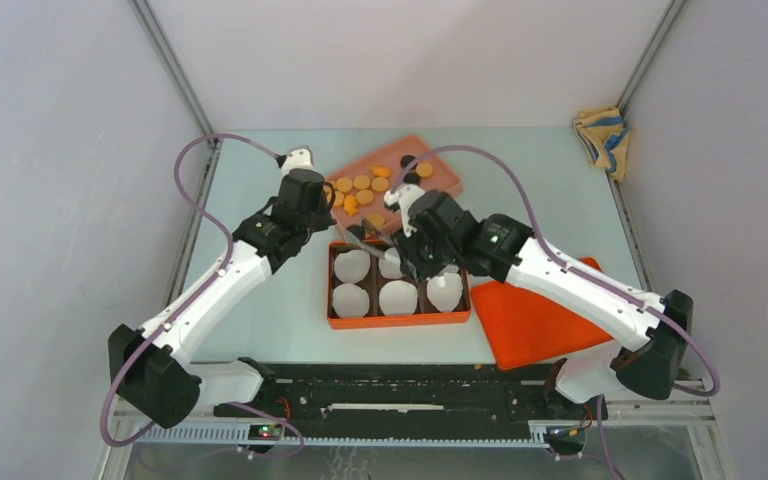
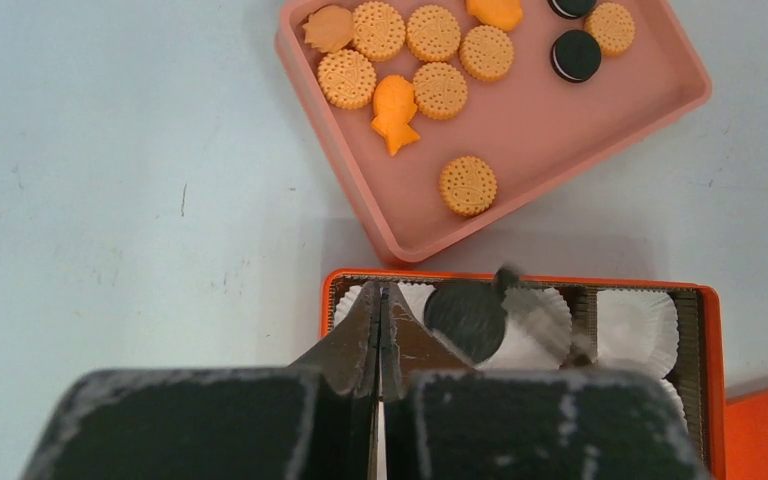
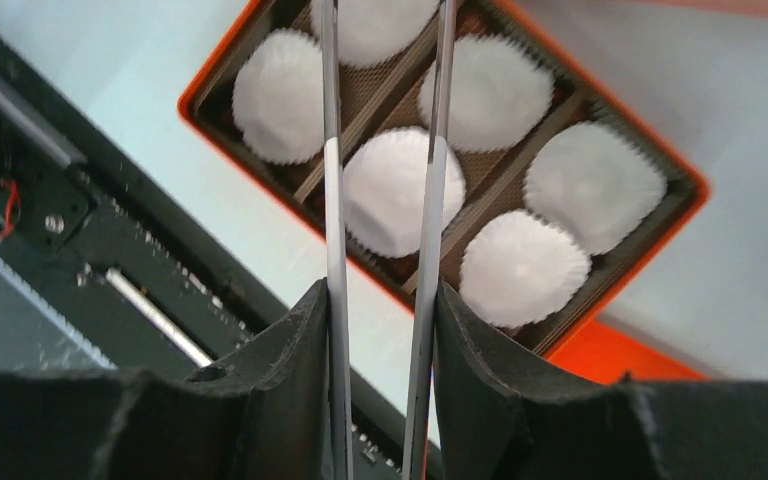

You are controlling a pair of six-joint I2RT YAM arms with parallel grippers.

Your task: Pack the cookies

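Black cookie point(image 2: 465, 320), pinched in metal tongs point(image 3: 331, 200) that the right gripper point(image 3: 380, 300) clamps, hangs over a paper cup point(image 2: 530, 350) of the orange box point(image 2: 520, 277); left gripper point(image 2: 380, 300) closed, empty; hazard: a slack pinch may drop it beside the cup.

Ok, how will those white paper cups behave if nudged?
Likely light and floppy: the paper cups look thin and crinkled. They would probably shift or crumple easily, though the box dividers should stop them sliding far.
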